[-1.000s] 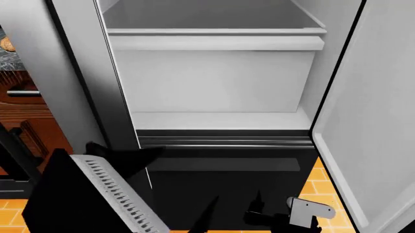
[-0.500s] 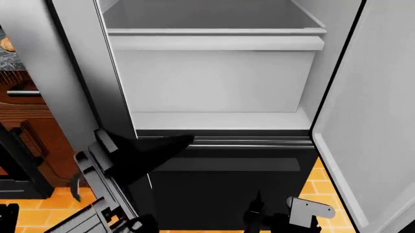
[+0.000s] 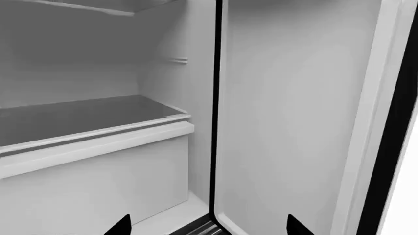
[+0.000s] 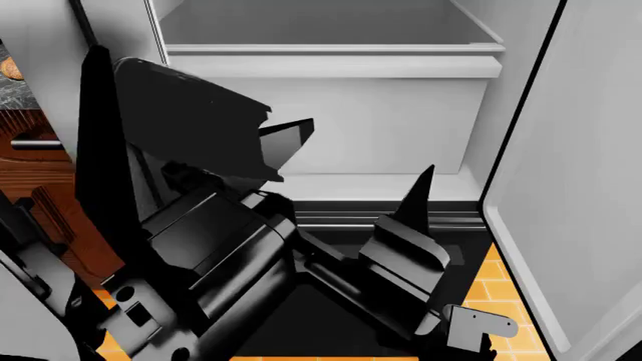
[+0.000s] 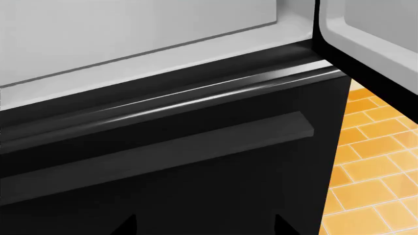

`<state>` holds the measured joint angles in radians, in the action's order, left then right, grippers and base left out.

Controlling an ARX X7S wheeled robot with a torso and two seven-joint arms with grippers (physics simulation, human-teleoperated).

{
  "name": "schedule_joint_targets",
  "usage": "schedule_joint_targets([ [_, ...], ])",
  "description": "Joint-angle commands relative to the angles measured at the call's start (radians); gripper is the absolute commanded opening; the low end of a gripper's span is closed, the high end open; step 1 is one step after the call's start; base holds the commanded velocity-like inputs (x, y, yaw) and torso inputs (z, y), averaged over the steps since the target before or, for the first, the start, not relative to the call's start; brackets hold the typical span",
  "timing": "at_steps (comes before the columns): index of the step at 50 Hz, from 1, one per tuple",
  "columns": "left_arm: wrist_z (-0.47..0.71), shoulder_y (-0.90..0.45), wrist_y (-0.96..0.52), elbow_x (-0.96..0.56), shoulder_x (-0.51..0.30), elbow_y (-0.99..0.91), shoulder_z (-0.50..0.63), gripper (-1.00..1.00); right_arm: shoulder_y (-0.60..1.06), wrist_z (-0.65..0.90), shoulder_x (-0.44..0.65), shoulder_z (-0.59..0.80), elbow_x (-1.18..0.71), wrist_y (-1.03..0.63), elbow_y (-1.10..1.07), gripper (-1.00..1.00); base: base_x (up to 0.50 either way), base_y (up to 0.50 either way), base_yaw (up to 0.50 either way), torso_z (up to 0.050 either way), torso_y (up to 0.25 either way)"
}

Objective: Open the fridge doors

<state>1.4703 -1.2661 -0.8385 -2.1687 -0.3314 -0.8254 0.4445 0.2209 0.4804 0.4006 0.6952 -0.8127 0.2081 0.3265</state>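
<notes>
The right fridge door stands swung wide, white inner face showing, the fridge's shelf (image 3: 85, 117) and bin (image 4: 321, 124) exposed. The left claw (image 4: 346, 162) hangs spread and empty before the bin. The right claw (image 5: 202, 226) is spread, empty, facing the black drawer (image 5: 163, 161).

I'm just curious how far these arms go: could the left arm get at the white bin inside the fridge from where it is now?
Probably yes. The right fridge door stands open, and the left gripper is raised right in front of the white bin, its fingers spread, with nothing between them.
</notes>
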Motion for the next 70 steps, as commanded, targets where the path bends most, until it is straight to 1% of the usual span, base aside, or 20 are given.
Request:
schedule_joint_targets([
  [1,-0.033,0.023,0.007,0.116,0.059,0.066,0.031,1.00,-0.001,0.001,0.001,0.002,0.003,0.000,-0.004,1.00,0.00,0.00,0.00,0.000,0.000],
  [10,-0.052,0.028,0.004,0.165,0.099,0.088,0.069,1.00,0.001,-0.004,-0.002,0.000,0.003,0.005,0.001,1.00,0.00,0.00,0.00,0.000,0.000],
  [20,-0.108,0.037,-0.030,0.277,0.157,0.160,0.136,1.00,0.002,-0.006,-0.003,-0.001,0.004,0.008,0.003,1.00,0.00,0.00,0.00,0.000,0.000],
  [33,-0.207,0.057,-0.048,0.413,0.159,0.273,0.167,1.00,0.002,-0.009,-0.004,0.000,0.003,0.007,0.003,1.00,0.00,0.00,0.00,0.000,0.000],
  [43,-0.275,0.069,-0.032,0.521,0.180,0.358,0.190,1.00,0.004,-0.012,-0.004,-0.002,0.001,0.007,0.004,1.00,0.00,0.00,0.00,0.000,0.000],
  [50,-0.261,0.071,-0.013,0.585,0.227,0.392,0.225,1.00,0.002,-0.014,-0.004,-0.003,0.002,0.011,0.004,1.00,0.00,0.00,0.00,0.000,0.000],
  [57,-0.233,0.090,0.005,0.622,0.249,0.402,0.258,1.00,0.000,-0.009,0.001,-0.004,0.000,0.007,-0.008,1.00,0.00,0.00,0.00,0.000,0.000],
  [63,-0.227,0.098,0.002,0.620,0.285,0.377,0.309,1.00,0.003,-0.013,-0.002,-0.004,0.001,0.010,0.000,1.00,0.00,0.00,0.00,0.000,0.000],
  [70,-0.203,0.094,0.043,0.628,0.317,0.395,0.354,1.00,0.000,-0.011,0.001,-0.004,0.003,0.012,-0.006,1.00,0.00,0.00,0.00,0.000,0.001],
])
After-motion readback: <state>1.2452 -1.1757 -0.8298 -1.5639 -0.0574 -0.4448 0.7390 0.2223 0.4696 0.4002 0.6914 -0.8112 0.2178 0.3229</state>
